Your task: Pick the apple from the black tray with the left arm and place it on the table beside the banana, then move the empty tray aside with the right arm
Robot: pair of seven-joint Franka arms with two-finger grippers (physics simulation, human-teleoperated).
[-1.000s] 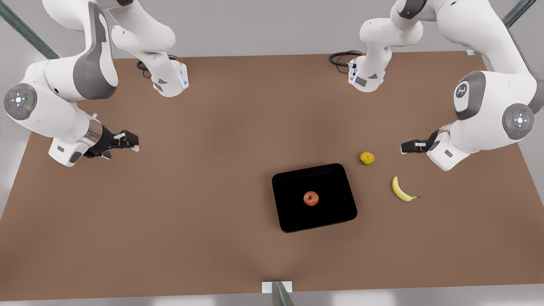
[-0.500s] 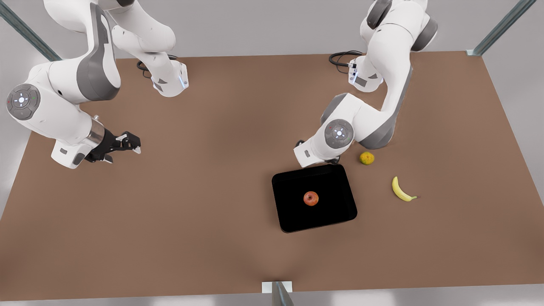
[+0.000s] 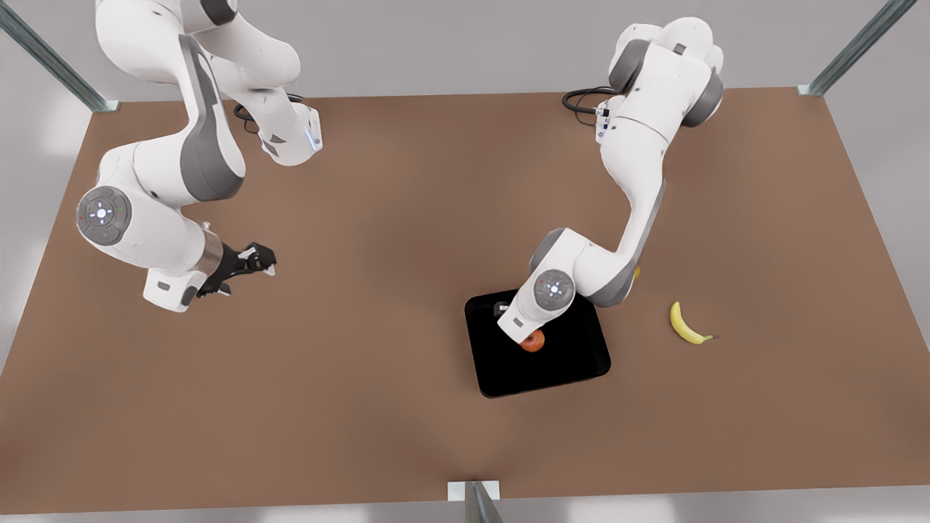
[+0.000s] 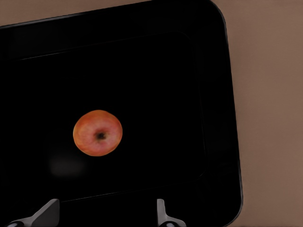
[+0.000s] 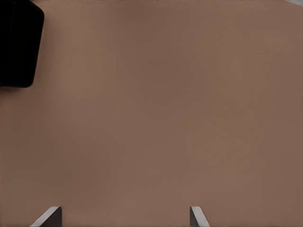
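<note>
Jaws of the left gripper [image 4: 105, 213] stand spread in the left wrist view, two fingertips [image 4: 45, 213] poking in at the frame's edge with a wide gap between them and nothing held. They hang above the black tray [image 4: 218, 118], and the apple [image 4: 97, 133] lies on the tray floor ahead of that gap, apart from both tips, its stem dimple facing the camera. In the front view the left arm [image 3: 632, 211] reaches down over the tray [image 3: 574, 363], its wrist covering part of the apple [image 3: 535, 343], which sits near the tray's middle. The banana [image 3: 685, 325] lies on the table [image 3: 363, 407] toward the front view's right, well apart from the tray.

Jaws of the right gripper [image 5: 124, 215] are likewise spread and hold nothing, with bare table [image 5: 165, 118] beneath them and a corner of the tray [image 5: 19, 47] far off. In the front view the right gripper [image 3: 254, 261] hovers over the table on the front view's left, well away from the tray, at the end of the right arm [image 3: 160, 218].
</note>
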